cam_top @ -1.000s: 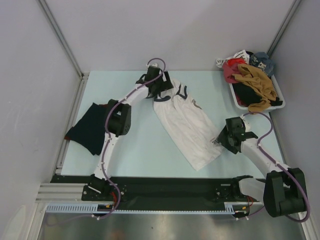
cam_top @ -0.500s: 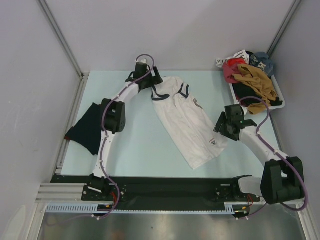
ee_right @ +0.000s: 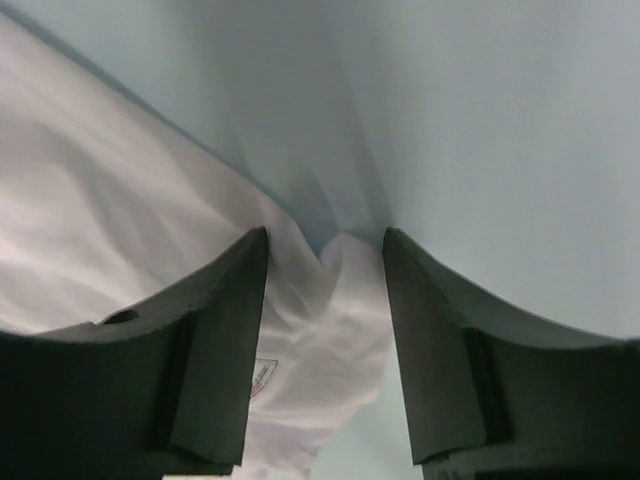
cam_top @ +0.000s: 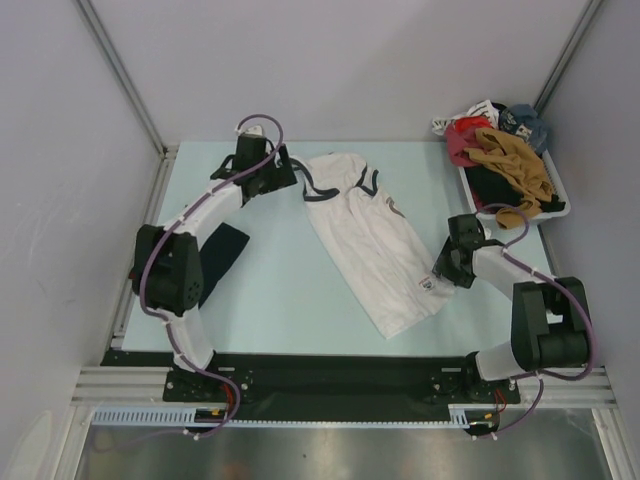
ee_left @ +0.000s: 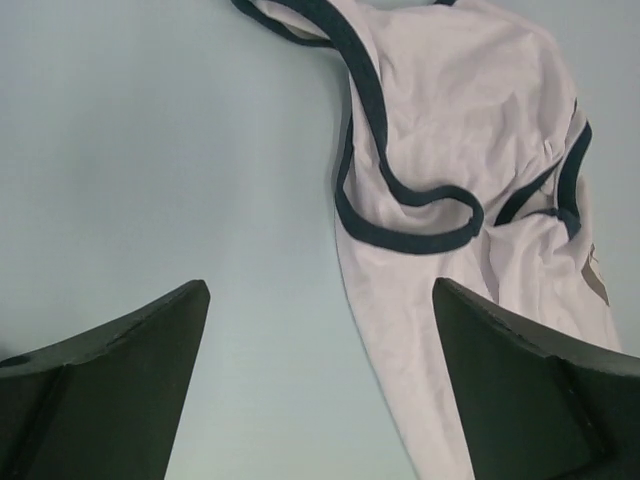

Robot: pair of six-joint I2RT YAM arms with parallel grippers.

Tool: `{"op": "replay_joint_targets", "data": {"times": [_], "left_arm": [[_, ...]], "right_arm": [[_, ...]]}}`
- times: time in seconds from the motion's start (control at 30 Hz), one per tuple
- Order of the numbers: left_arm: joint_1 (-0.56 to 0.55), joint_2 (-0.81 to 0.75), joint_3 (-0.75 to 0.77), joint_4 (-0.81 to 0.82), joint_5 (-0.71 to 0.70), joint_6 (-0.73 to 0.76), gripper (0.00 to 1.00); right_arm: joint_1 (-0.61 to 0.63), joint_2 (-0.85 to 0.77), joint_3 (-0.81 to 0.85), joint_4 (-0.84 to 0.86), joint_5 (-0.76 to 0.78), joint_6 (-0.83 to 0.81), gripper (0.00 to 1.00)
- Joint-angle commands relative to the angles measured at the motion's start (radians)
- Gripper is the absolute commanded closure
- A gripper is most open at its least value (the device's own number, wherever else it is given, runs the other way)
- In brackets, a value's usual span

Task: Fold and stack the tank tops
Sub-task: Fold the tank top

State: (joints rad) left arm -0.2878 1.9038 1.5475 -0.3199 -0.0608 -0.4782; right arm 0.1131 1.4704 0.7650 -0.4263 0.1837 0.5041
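The white tank top with navy trim lies flat and slanted across the middle of the table. The dark navy tank top lies at the left, partly hidden under my left arm. My left gripper hovers wide open by the white top's strap end, and nothing is between its fingers. In the left wrist view the gripper has its right finger over the white cloth. My right gripper sits low at the hem corner. There the jaws of the gripper stand half closed around a raised ridge of white cloth.
A white basket at the back right holds a heap of mixed clothes in red, tan and blue. Grey walls with metal frame rails close in the table on the left, back and right.
My left arm has swung left off the white top's shoulder, and its elbow now covers part of the navy top. The right gripper has dropped onto the hem corner and its jaws have narrowed.
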Motion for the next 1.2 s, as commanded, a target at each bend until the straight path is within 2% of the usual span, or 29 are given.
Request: {"op": "replay_joint_targets", "data": {"times": [0.0, 0.07, 0.1, 0.13, 0.33, 0.43, 0.5, 0.57, 0.73, 0.77, 0.8, 0.87, 0.9, 0.97, 1.0, 1.17], "left_arm": [[-0.028, -0.142, -0.128, 0.027, 0.001, 0.007, 0.00], [-0.068, -0.210, -0.207, 0.042, -0.014, 0.009, 0.00], [-0.082, -0.228, -0.228, 0.042, -0.037, 0.009, 0.00], [-0.108, -0.248, -0.262, 0.041, -0.046, 0.007, 0.00], [-0.227, -0.420, -0.397, 0.045, -0.083, 0.001, 0.00], [-0.313, -0.508, -0.475, 0.044, -0.102, -0.014, 0.00], [-0.379, -0.563, -0.516, 0.047, -0.109, -0.048, 0.00], [-0.422, -0.607, -0.581, 0.067, -0.102, -0.069, 0.00], [-0.600, -0.640, -0.694, 0.096, -0.140, -0.146, 0.00], [-0.626, -0.641, -0.711, 0.105, -0.145, -0.170, 0.00], [-0.681, -0.640, -0.739, 0.114, -0.146, -0.184, 0.00], [-0.738, -0.618, -0.757, 0.149, -0.151, -0.221, 0.00], [-0.792, -0.606, -0.762, 0.157, -0.155, -0.235, 0.00], [-0.835, -0.559, -0.759, 0.177, -0.152, -0.276, 0.00], [-0.865, -0.543, -0.757, 0.188, -0.151, -0.290, 0.00], [-0.916, -0.460, -0.759, 0.281, -0.109, -0.362, 0.02]], "right_arm": [[0.000, -0.080, -0.088, -0.006, -0.054, 0.066, 0.44], [0.022, -0.151, -0.139, -0.005, -0.095, 0.105, 0.31], [0.037, -0.179, -0.179, -0.017, -0.092, 0.169, 0.06], [0.074, -0.205, -0.200, -0.029, -0.098, 0.195, 0.00], [0.216, -0.510, -0.302, -0.196, -0.095, 0.421, 0.00], [0.230, -0.631, -0.255, -0.299, 0.009, 0.404, 0.00], [0.220, -0.653, -0.222, -0.345, 0.109, 0.395, 0.00], [0.180, -0.642, -0.227, -0.300, 0.056, 0.355, 0.00], [0.175, -0.544, -0.171, -0.283, 0.163, 0.364, 0.00], [0.175, -0.538, -0.167, -0.270, 0.177, 0.343, 0.01], [0.174, -0.527, -0.155, -0.259, 0.201, 0.330, 0.10], [0.174, -0.498, -0.147, -0.224, 0.221, 0.294, 0.19], [0.166, -0.487, -0.141, -0.217, 0.235, 0.268, 0.35], [0.155, -0.444, -0.139, -0.180, 0.238, 0.240, 0.45], [0.146, -0.430, -0.139, -0.171, 0.235, 0.229, 0.53], [0.073, -0.331, -0.145, -0.100, 0.217, 0.194, 0.54]]}}
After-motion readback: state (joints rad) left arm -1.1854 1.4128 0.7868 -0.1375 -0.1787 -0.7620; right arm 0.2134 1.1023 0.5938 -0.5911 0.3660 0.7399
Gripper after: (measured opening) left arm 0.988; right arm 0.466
